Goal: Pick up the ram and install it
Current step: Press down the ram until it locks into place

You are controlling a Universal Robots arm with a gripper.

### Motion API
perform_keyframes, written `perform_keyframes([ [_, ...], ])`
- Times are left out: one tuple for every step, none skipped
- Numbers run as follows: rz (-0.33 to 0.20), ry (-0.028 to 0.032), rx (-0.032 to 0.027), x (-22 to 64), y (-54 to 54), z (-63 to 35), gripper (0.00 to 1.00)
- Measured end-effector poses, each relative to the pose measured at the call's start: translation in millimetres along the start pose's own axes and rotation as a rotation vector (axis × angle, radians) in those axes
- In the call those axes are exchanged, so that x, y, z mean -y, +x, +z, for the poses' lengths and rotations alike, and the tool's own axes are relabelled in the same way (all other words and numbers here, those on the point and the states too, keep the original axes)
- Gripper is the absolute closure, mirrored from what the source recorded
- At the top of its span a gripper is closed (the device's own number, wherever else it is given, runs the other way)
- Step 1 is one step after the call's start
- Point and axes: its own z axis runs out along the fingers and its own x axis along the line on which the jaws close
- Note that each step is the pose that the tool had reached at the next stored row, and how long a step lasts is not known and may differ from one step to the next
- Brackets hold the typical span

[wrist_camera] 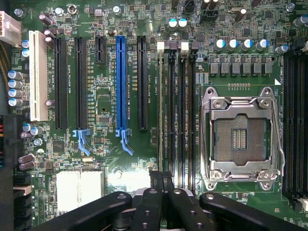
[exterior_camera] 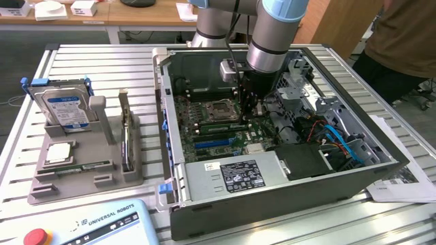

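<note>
Wrist view: claw point(wrist_camera: 162, 177) fingers together, low over the memory slots. Ram point(wrist_camera: 160, 110), I judge, is the pale edge standing in a slot near the empty socket point(wrist_camera: 239, 137). Light, stiff, thin, fragile; hold by the long edges, never the chips.

Silver arm point(exterior_camera: 269, 48) with pale-blue joint caps, black bolted pincer point(wrist_camera: 163, 192)

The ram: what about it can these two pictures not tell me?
- Whether the tool grips anything: in the wrist view its shut fingers cover whatever lies between them. In the exterior view its tip is dark against the board.
- Near ends of the memory slots: in the wrist view they are hidden under the tool.
- Power supply label: in the exterior view the print is too small.
</note>
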Motion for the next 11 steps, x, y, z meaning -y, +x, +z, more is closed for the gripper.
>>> perform_keyframes([
  [0.000,0.0000,0.0000,0.0,0.0,0.1,0.89],
  [0.000,0.0000,0.0000,0.0,0.0,0.3,0.89],
  [0.000,-0.0001,0.0000,0.0,0.0,0.5,0.89],
  [0.000,-0.0001,0.0000,0.0,0.0,0.5,0.89],
  [0.000,-0.0001,-0.0001,0.0,0.0,0.5,0.89],
  [0.000,0.0000,0.0001,0.0,-0.1,0.6,0.89],
  [0.000,0.0000,0.0002,0.0,-0.1,0.6,0.89],
  [0.000,0.0000,0.0001,0.0,-0.1,0.6,0.89],
  [0.000,0.0002,0.0007,0.0,-0.1,0.1,0.89],
  [0.000,0.0005,0.0020,0.0,-0.2,-0.7,0.89],
  [0.000,0.0007,0.0024,0.0,-0.3,-1.7,0.89],
])
